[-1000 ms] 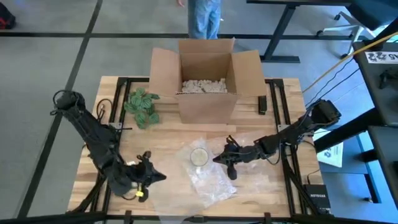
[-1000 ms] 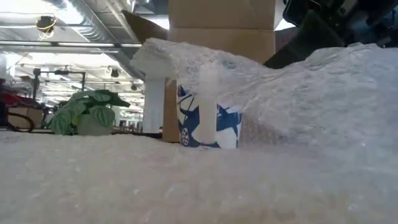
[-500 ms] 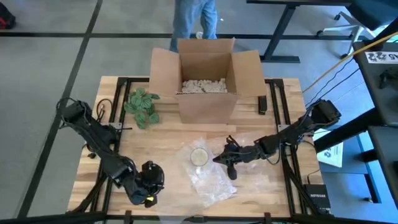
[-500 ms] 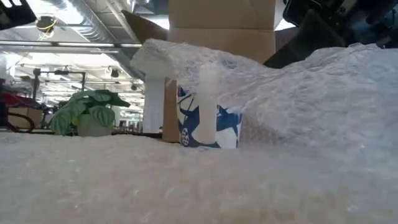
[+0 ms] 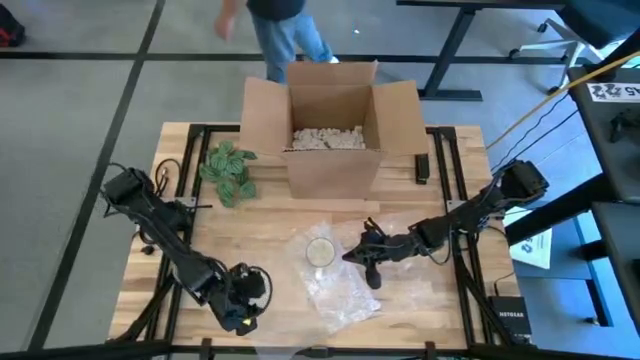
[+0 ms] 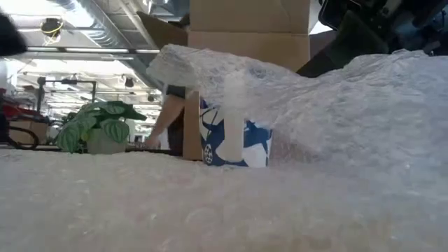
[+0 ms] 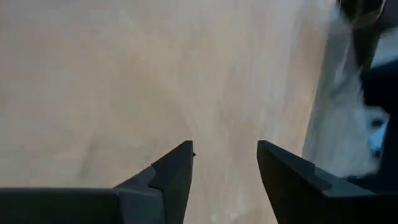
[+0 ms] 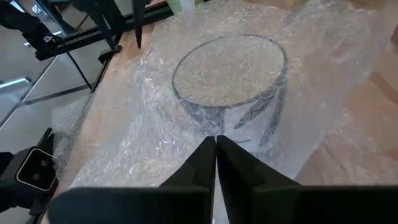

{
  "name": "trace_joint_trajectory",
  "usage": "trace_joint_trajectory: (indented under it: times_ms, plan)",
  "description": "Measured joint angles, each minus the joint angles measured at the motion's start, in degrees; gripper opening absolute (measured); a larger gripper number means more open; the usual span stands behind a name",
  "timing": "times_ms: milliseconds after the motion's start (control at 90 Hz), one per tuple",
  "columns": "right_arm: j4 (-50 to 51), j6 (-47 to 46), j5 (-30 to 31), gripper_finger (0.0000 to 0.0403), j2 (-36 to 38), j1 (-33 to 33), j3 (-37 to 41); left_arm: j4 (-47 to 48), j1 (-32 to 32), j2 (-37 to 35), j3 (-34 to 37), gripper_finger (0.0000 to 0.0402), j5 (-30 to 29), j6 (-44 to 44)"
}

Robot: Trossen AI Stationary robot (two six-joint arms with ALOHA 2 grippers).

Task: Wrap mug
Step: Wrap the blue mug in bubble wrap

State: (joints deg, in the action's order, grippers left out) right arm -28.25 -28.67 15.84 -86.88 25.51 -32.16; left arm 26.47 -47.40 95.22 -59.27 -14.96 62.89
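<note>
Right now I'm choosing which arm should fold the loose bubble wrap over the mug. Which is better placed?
Probably the right. The right gripper is shut on the bubble wrap right beside the mug. The left gripper is open over bare table, apart from the wrap's edge.

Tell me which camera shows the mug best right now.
The right wrist view: the mug stands large in it, upright under bubble wrap, just past the shut right pincer. The low view shows its blue-patterned side partly veiled; the high view shows only a small pale rim; the left wrist view shows no clear mug.
</note>
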Motion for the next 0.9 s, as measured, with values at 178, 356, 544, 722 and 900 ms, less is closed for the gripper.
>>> trace_joint_trajectory:
  times_ms: [178,356,544,722,900]
  plan:
    - [0.1,0.0,0.0,0.0000,0.0,0.0,0.0,-3.4,-1.0,4.2,0.0,0.0160,0.4,-0.7]
    - [0.1,-0.6,0.0,0.0000,0.0,0.0,0.0,-1.5,-0.9,6.6,0.0,0.0144,0.4,-0.1]
    - [0.2,-1.0,-0.1,0.0000,0.0,0.0,0.0,-0.2,-0.7,9.2,-0.2,0.0131,-0.2,0.3]
    - [0.2,-1.0,-0.5,0.0000,0.0,0.0,0.0,0.3,0.1,10.4,-0.3,0.0093,-0.2,2.5]
    - [0.2,-1.0,-0.5,0.0000,0.0,0.0,0.0,0.6,1.2,8.6,0.0,0.0010,0.1,-0.8]
